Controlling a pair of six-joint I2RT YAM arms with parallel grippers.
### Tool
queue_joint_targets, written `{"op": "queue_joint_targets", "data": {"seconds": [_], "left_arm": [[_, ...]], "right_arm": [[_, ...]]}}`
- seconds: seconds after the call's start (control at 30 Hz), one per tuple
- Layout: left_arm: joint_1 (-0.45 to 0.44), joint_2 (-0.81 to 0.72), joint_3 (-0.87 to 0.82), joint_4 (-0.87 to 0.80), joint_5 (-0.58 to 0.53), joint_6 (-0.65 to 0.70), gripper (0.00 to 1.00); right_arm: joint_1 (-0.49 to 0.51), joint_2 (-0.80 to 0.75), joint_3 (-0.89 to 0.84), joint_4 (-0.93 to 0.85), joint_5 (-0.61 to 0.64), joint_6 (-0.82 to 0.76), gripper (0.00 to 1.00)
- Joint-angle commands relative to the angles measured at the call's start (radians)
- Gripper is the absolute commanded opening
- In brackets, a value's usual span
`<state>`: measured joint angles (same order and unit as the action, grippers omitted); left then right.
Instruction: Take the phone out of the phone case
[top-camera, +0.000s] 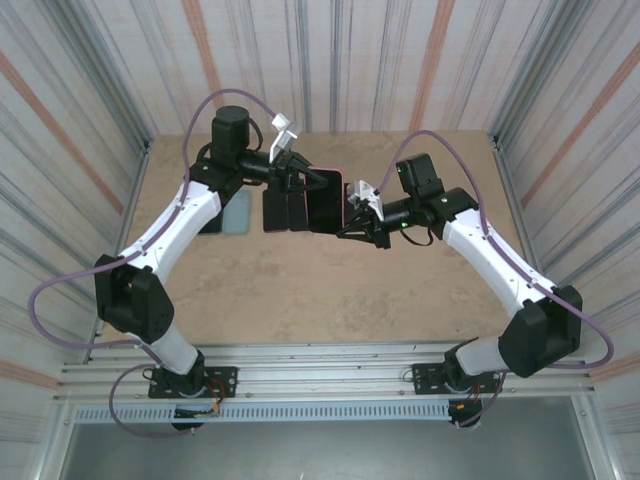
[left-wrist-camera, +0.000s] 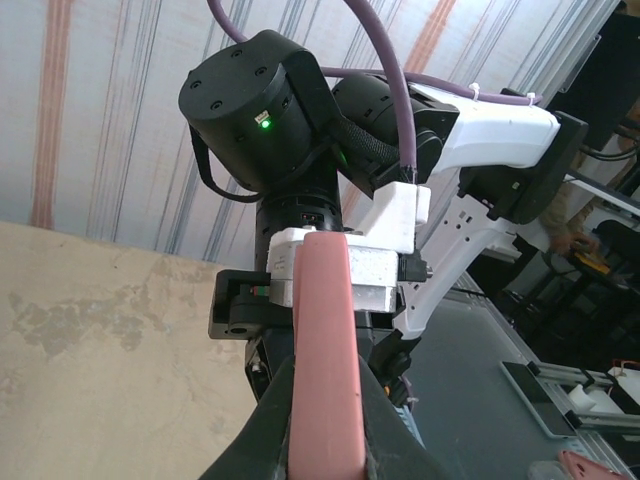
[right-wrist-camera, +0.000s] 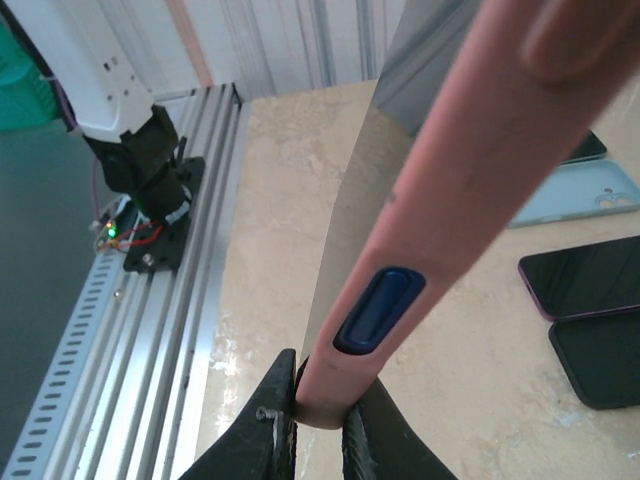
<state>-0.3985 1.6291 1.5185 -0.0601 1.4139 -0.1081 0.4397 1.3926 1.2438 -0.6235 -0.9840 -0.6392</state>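
Observation:
A phone (top-camera: 322, 203) with a dark screen sits in a pink phone case (top-camera: 331, 171), held above the table between both arms. My left gripper (top-camera: 306, 179) is shut on the case's far left edge. In the left wrist view the pink case (left-wrist-camera: 325, 340) runs up between the black fingers of that gripper (left-wrist-camera: 325, 440). My right gripper (top-camera: 353, 214) is shut on the case's near right corner. In the right wrist view the pink case (right-wrist-camera: 450, 180), with its blue side button (right-wrist-camera: 379, 310), is pinched at its end by that gripper (right-wrist-camera: 320, 420).
On the table under and left of the held phone lie a light blue case (top-camera: 236, 211), two dark phones (top-camera: 285, 210) and another dark one (top-camera: 210, 222). They also lie at the right of the right wrist view (right-wrist-camera: 585, 280). Striped walls enclose the table.

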Motion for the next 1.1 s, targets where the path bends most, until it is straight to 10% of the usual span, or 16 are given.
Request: {"op": "queue_joint_targets", "data": {"seconds": [0.0,1.07], "left_arm": [[0.000,-0.022,0.055,-0.003,0.062,-0.027,0.00],[-0.011,-0.029,0.056,-0.070,0.073,-0.022,0.00]], "right_arm": [[0.019,-0.012,0.006,-0.057,0.079,-0.077,0.16],[0.063,-0.072,-0.008,0.031,0.243,-0.075,0.11]]}}
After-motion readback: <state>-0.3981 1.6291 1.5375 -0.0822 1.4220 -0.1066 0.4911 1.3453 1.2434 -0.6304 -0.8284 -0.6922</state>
